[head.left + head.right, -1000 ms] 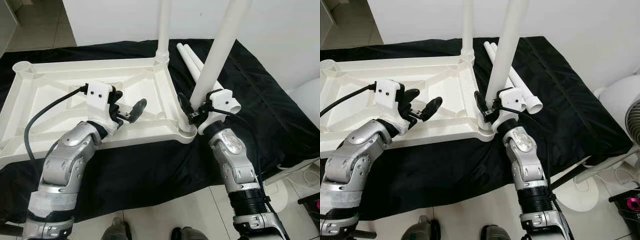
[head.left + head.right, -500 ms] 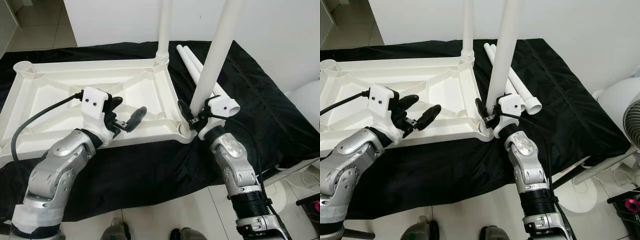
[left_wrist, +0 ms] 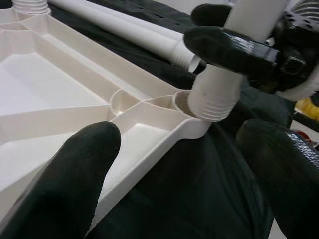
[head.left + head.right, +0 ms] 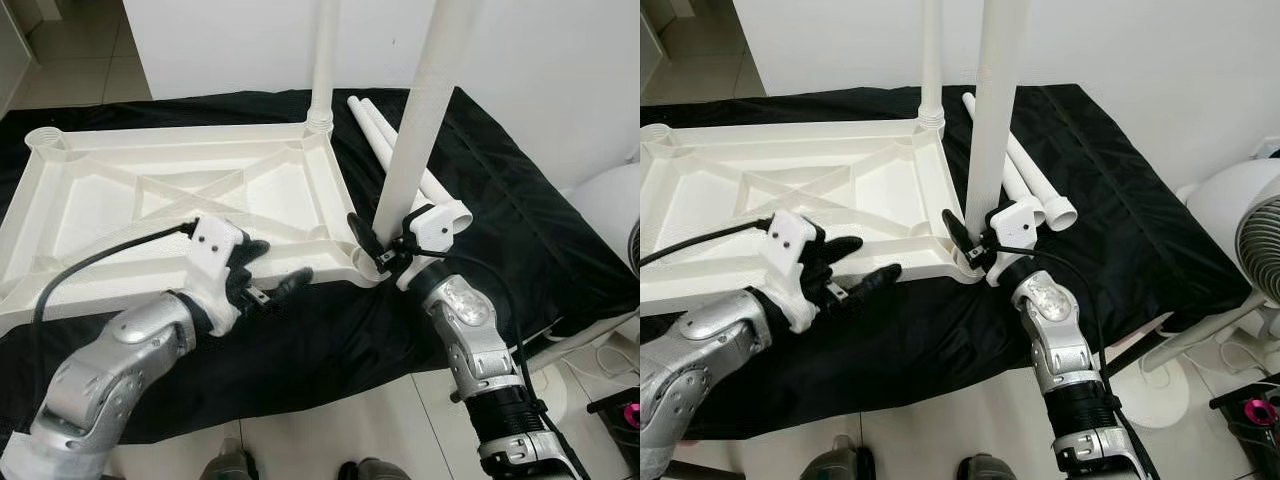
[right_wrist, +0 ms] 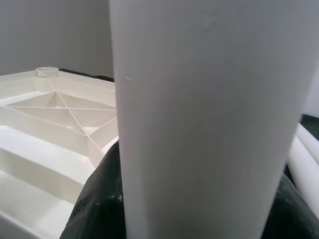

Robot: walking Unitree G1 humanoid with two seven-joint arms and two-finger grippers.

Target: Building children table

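While right gripper point(image 4: 378, 250) clamps it, leg point(image 4: 418, 120) stands near-vertical.

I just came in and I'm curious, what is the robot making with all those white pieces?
It is building a small table. The white tabletop lies upside down on a black cloth. The right gripper holds a white leg at a corner socket. The left gripper hovers open beside that corner. One leg already stands, two spare legs lie nearby.
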